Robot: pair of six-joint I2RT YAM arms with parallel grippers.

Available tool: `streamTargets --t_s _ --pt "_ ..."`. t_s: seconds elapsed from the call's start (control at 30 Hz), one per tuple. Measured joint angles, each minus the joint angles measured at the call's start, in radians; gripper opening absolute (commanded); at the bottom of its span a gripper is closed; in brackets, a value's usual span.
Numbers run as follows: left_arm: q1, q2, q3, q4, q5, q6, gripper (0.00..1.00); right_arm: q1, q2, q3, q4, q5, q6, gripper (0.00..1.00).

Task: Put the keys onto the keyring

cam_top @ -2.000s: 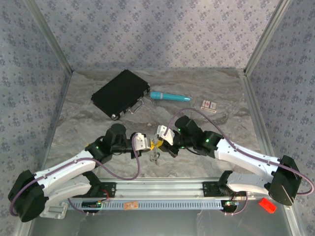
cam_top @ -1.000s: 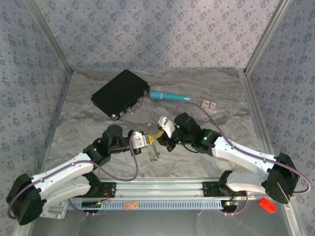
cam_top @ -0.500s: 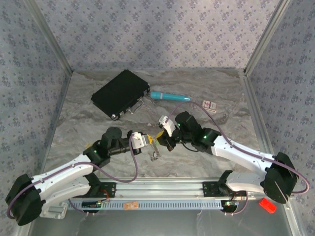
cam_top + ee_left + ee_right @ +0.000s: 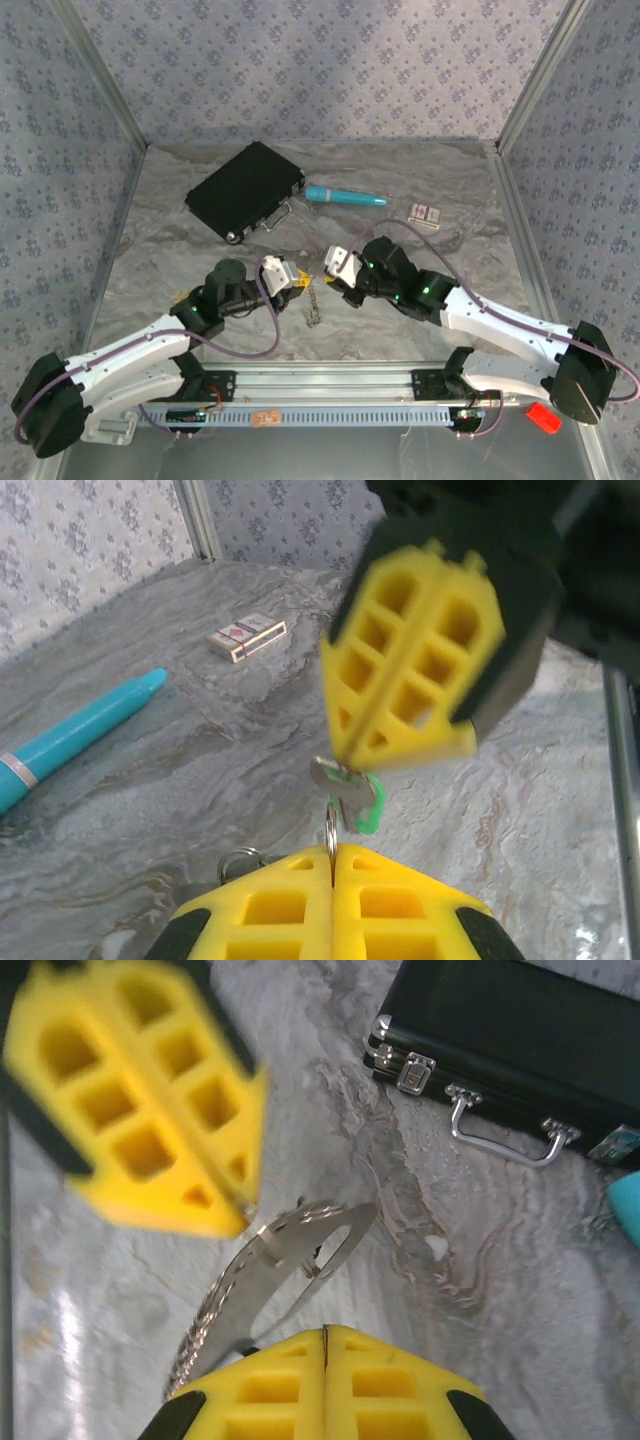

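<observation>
My left gripper (image 4: 332, 852) is shut on the keyring (image 4: 330, 825), which stands edge-on between its yellow fingers. Facing it, my right gripper (image 4: 387, 758) is shut on a green-headed key (image 4: 366, 806), whose metal blade touches the top of the ring. In the right wrist view the keyring (image 4: 271, 1241) is a flat silvery oval with its chain (image 4: 195, 1350) hanging down-left. There the left gripper (image 4: 238, 1210) pinches its upper edge, just ahead of the right gripper (image 4: 325, 1332). From above, both grippers nearly meet mid-table, left gripper (image 4: 297, 284) and right gripper (image 4: 330, 282), with the chain (image 4: 314, 308) dangling between.
A black case (image 4: 245, 188) with a metal handle lies at the back left. A teal pen (image 4: 345, 196) is beside it, and a small card box (image 4: 425, 213) is further right. Metal frame posts and patterned walls close in the table's sides and back.
The left gripper has lifted and drawn slightly back-left with the keyring. The right arm has shifted a little to the right. Both grippers stayed shut, tips now slightly apart.
</observation>
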Motion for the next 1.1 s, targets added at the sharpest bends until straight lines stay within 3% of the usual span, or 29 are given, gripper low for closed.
streamTargets --t_s 0.2,0.4,0.7,1.1 --pt "0.000 0.000 0.012 -0.041 -0.008 -0.193 0.00 0.037 -0.007 -0.042 0.033 0.083 -0.266 0.00" --pt "0.000 0.000 0.042 -0.095 -0.019 -0.351 0.00 0.032 -0.043 -0.042 0.055 0.080 -0.382 0.00" --pt "0.000 0.000 0.045 -0.116 -0.018 -0.486 0.00 0.023 -0.021 -0.041 0.082 0.022 -0.404 0.00" --pt "0.000 0.014 0.048 -0.115 -0.002 -0.513 0.00 0.009 -0.001 -0.037 0.131 -0.015 -0.383 0.00"
